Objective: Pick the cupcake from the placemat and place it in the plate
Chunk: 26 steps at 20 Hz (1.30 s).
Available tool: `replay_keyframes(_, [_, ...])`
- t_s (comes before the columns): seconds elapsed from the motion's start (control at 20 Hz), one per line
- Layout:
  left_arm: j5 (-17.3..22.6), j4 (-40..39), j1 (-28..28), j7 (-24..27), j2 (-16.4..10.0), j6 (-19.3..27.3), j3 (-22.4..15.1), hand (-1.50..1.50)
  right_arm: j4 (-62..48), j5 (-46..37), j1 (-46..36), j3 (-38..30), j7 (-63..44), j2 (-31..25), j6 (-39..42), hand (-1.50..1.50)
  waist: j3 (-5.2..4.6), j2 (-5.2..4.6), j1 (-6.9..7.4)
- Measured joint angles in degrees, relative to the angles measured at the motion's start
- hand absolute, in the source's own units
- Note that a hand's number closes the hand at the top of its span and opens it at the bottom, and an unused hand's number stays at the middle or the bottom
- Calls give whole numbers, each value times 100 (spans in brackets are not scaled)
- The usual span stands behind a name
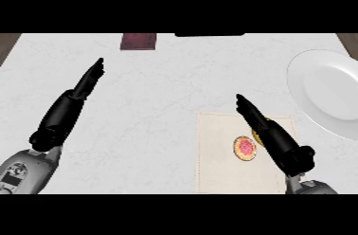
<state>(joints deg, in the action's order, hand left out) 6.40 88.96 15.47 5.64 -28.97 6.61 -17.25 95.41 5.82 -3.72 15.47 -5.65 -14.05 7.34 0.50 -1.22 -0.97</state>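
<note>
A small cupcake [245,148] with pink frosting and a tan rim sits on a cream placemat [217,158] near the counter's front right. My right hand [269,132] hovers just right of the cupcake, fingers straight and pointing up-left, holding nothing. A second yellowish item is partly hidden under that hand. A white plate [328,94] lies at the right edge, beyond the placemat. My left hand [82,87] stays over the counter's left side, fingers straight, far from the cupcake.
A dark red rectangular object [138,41] lies at the counter's far edge, left of centre. A black object [210,34] sits at the far edge near the middle. White marble counter [161,101] spans the space between my hands.
</note>
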Motion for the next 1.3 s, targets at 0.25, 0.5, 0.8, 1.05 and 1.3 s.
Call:
replay_keyframes(0.25, [387,-507,-512,-462,440,146,39,0,38,655,-889,-481,183,-208,647,150,-34,29,237])
replay_keyframes(0.5, [913,-862,-1026,-975,912,282,93,0,-354,201,-1772,-1217,747,-910,727,-150,-58,21,375])
replay_keyframes(0.8, [1088,-792,-1111,-1214,1233,469,172,0,-1939,568,-2196,-1995,2310,-1074,1345,-150,-14,69,301])
replay_keyframes(1.05, [1075,-729,-1237,-1206,1284,492,258,0,-3000,309,-2599,-2112,3178,-1605,2147,-150,-11,97,259])
replay_keyframes(1.3, [1087,-626,-1275,-1383,1287,513,268,0,-2916,-502,-2857,-1551,3237,-2281,2666,-150,-20,118,238])
